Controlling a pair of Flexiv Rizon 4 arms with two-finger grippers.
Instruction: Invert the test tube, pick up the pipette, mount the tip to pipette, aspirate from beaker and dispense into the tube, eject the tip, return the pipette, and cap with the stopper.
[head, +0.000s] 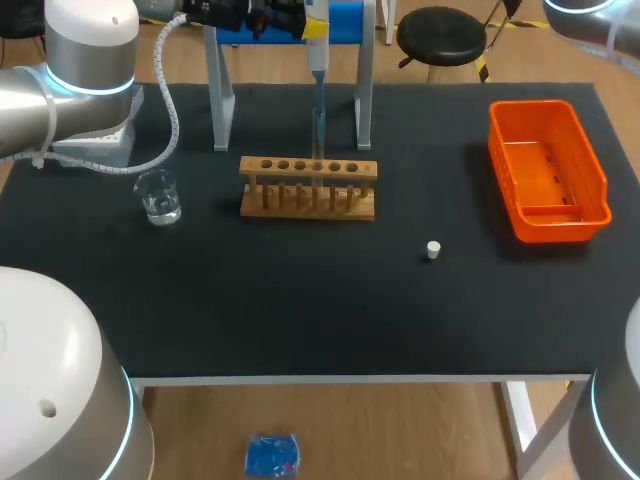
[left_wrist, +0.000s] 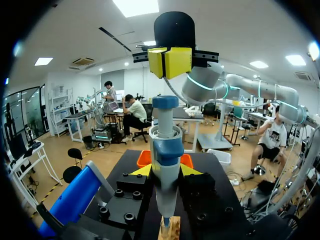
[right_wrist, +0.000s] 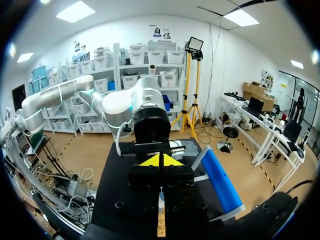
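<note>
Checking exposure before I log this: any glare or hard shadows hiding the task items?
Head view: even light, no hard shadows; beaker and stopper stand out on the black table. Left wrist view: glare overhead only, pipette evenly lit. Right wrist view: likewise.

The rack (head: 308, 187) stands on the table (head: 300, 320), at mid-width and toward the rear. The beaker (head: 158, 196) stands left of the rack, apart from it. The stopper (head: 433, 250) lies right of the rack, nearer the front edge. The bin (head: 546, 170) sits at the table's right side. The stand (head: 219, 90) is behind the rack. The pipette (head: 317, 60) hangs upright above the rack.
</note>
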